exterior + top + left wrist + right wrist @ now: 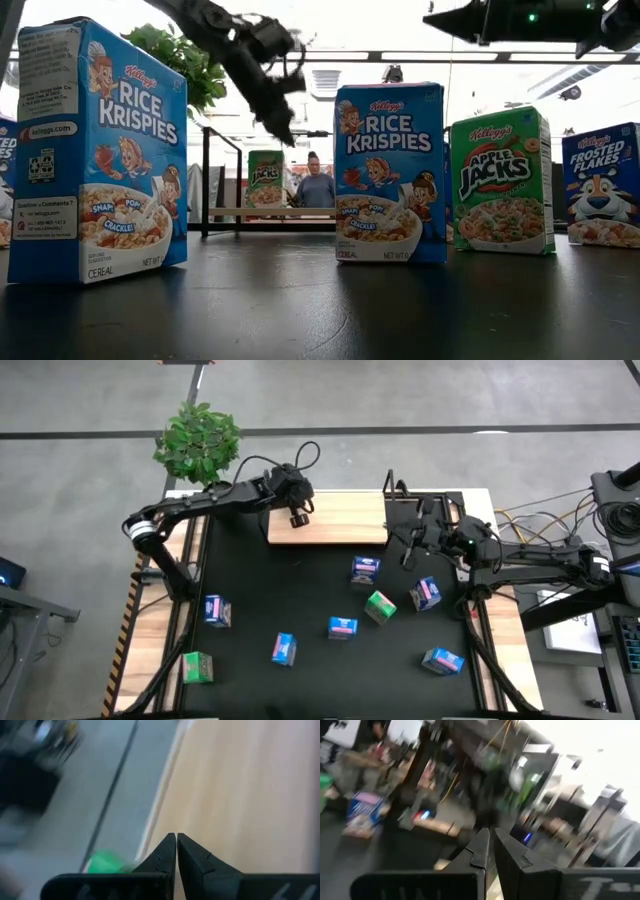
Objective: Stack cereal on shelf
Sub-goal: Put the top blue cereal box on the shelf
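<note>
Shelf [335, 518]: pale, smooth-grained wood board with thin black uprights, at far edge of matte black surface [300, 600]. Left gripper [298, 517] over shelf's left end, fingers pressed together, empty. Right gripper [412, 550] just off shelf's right end, fingers also pressed together, empty. Cereal cartons boxy, glossy printed card, scattered in front of shelf: blue [364, 569], green [379, 606]. Low view only: green carton [265, 180] upright on shelf, brand print legible. Left wrist view: green patch [107, 862] beyond board edge, blurred.

a leafy green plant [198, 440] beyond the black table [300, 590]; a person [316, 189] stands far behind.
</note>
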Controlling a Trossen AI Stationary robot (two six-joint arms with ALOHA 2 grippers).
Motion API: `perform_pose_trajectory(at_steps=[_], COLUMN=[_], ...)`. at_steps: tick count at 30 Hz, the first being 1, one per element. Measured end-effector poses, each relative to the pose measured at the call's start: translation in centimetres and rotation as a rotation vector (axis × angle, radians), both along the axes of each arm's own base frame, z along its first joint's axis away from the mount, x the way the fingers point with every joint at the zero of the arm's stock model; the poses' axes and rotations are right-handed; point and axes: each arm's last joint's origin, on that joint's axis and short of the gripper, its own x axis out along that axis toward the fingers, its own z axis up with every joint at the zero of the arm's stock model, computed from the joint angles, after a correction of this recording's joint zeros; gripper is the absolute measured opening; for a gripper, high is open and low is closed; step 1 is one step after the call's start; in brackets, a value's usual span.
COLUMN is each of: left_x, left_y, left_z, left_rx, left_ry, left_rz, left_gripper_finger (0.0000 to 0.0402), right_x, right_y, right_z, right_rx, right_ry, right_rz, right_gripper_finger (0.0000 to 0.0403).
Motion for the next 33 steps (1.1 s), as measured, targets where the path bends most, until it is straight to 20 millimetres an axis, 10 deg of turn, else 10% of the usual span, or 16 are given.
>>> perform_pose_trajectory(at_steps=[9,19,33], left_x=[-2.5,-6.8,-9.6], left_y=[-4.8,-9.1,-10.3], left_z=[4.2,3.6,2.9], left_rx=[-0.092,-0.018,-0.005], left_ry=[-0.276,-0.473,-0.554], left_rz=[-0.358,-0.436,-0.434], left_gripper_finger=[0.0,0.0,0.0], right_x=[0.7,4.1,8.0], right_y=[0.5,1.3,1.8], right_z=[-2.3,-1.3,1.3], right_rx=[0.261,0.343,0.608], right_ry=[0.169,0.279,0.86], right_rz=[0.08,0.134,-0.022], right_gripper_finger=[0.0018,0.0018,0.0018])
